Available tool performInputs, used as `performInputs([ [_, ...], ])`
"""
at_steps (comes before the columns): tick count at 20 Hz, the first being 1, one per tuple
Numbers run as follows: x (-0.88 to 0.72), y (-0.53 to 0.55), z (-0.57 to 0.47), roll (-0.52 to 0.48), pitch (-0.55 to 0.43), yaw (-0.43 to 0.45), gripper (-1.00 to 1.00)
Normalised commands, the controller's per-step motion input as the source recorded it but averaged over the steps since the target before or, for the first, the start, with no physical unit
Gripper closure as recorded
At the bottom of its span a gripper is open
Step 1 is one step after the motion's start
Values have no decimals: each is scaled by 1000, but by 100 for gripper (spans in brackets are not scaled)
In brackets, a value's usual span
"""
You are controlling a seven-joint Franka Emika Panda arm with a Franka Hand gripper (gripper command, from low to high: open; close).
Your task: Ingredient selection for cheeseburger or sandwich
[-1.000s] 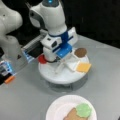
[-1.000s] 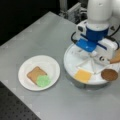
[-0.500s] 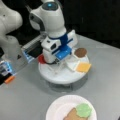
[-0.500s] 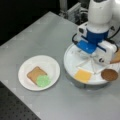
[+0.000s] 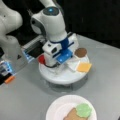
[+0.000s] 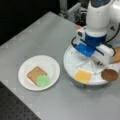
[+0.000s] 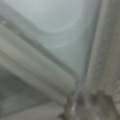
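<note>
Grey table (image 6: pixel 37 37): carries all items listed below.

White paper plate (image 6: pixel 51 66): sits toward the left in a front view; also seen at the bottom edge in a front view (image 5: pixel 58 107). Holds the sandwich so far: one tan-brown toast square (image 6: pixel 33 74) lying flat, with a green disc (image 6: pixel 43 80) resting on its corner nearest the tray. Both pieces appear again in a front view, toast (image 5: pixel 72 115) and green disc (image 5: pixel 83 110).

Round white divided tray (image 6: pixel 71 63): stands on the table beside the plate, apart from it; raised ribs split it into wedge compartments. Also visible in a front view (image 5: pixel 60 77).

Contents of tray:
- Yellow-orange cheese square (image 6: pixel 83 76), flat in a wedge on the tray's plate-facing side; seen too in a front view (image 5: pixel 84 67).
- Dark brown round patty (image 6: pixel 109 74), at the tray's rim, next wedge along from the cheese; in a front view (image 5: pixel 80 52).
- Red disc (image 5: pixel 41 59), partly hidden behind the arm's wrist, at the tray's left rim in a front view.
- Tan piece (image 6: pixel 116 55), at a front view's right edge, mostly cut off.

Gripper (image 5: pixel 58 68): white and blue Panda hand lowered into the tray near its middle, between the red disc and the cheese. Fingers hidden by the hand's body in both front views; cannot tell whether released or clenched. Wrist view shows only blurred white tray ribs (image 7: pixel 37 72) close up.
</note>
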Motion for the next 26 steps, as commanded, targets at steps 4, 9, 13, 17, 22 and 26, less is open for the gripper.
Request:
performInputs([
  [4, -34, 12, -155, -165, -95, 97, -100],
  [9, -130, 22, -144, -254, -97, 545, -100],
  [13, -155, -10, -119, -122, -77, 860, -100],
  [17, -140, -34, -88, 90, -18, 809, -100],
  [22, -72, -60, -48, 232, 64, 673, -100],
  [26, 50, -23, -9, 127, 41, 641, -100],
])
